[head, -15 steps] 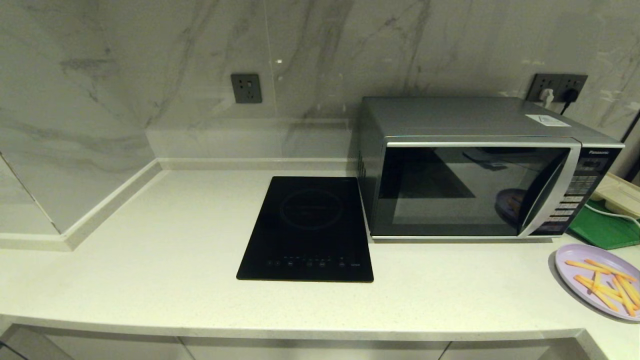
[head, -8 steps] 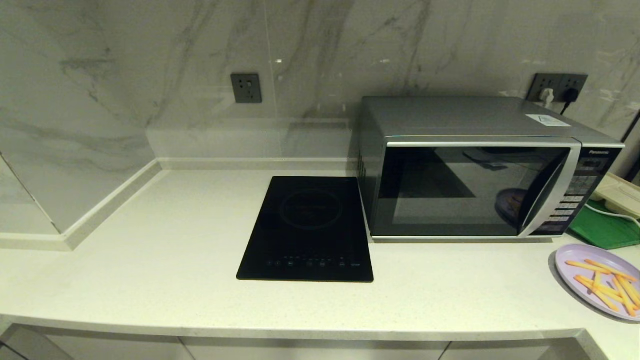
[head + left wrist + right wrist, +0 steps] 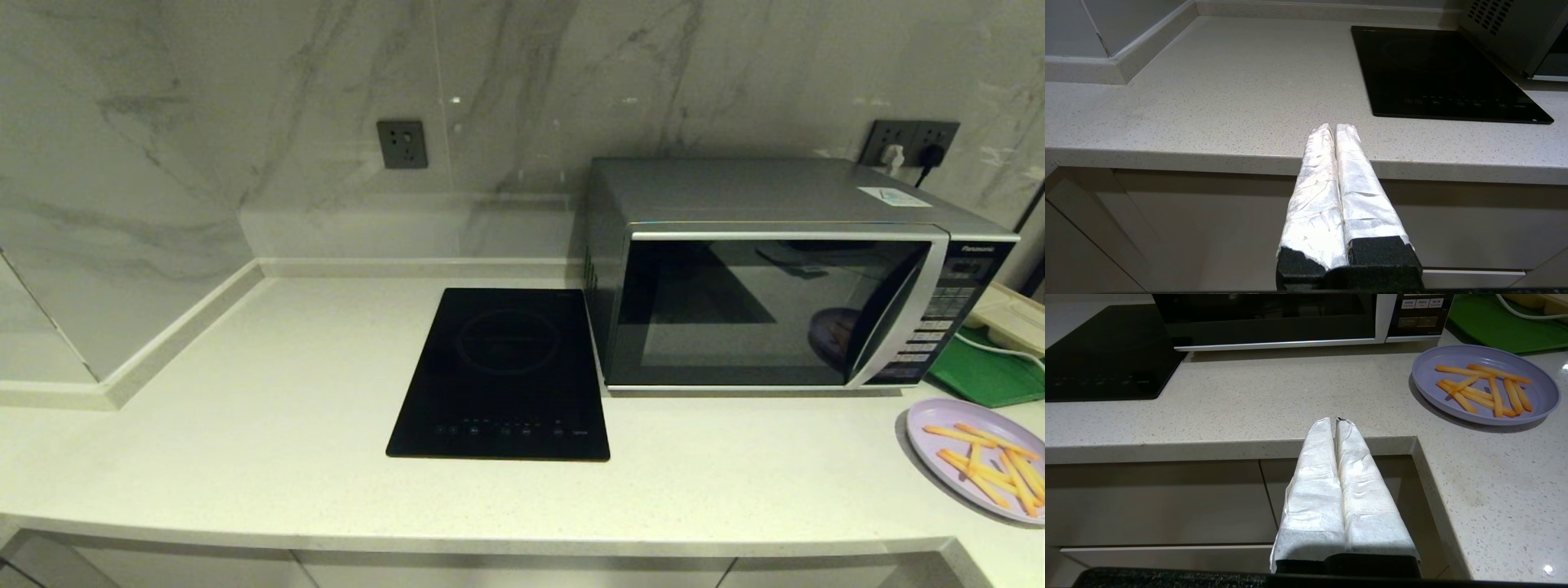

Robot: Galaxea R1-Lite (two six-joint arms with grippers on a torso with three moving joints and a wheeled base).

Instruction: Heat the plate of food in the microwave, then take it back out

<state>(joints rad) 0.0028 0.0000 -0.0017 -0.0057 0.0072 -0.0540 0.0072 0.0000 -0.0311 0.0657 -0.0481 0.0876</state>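
1. Plate [image 3: 976, 457] of orange-yellow fries [image 3: 1484, 388] sits on the counter [image 3: 245, 425] at the far right, near the front edge, in front of the microwave's button panel [image 3: 939, 322] and apart from it.
2. Microwave [image 3: 775, 278] stands at the back right of the counter, door closed; the plate shows as a reflection in the dark glass.
3. Black hob [image 3: 502, 376] lies flat just left of the microwave.
4. Green tray [image 3: 988, 371] lies right of the microwave, behind the plate, with a white cable across it.
5. Left gripper [image 3: 1334, 127] hangs in front of the counter edge, left of the hob; fingers [image 3: 1316, 183] together, holding nothing.
6. Right gripper [image 3: 1336, 421] hangs at the counter's front edge, left of and nearer than the plate, well apart from it; fingers [image 3: 1359, 477] together, holding nothing.
7. Neither arm shows in the head view.
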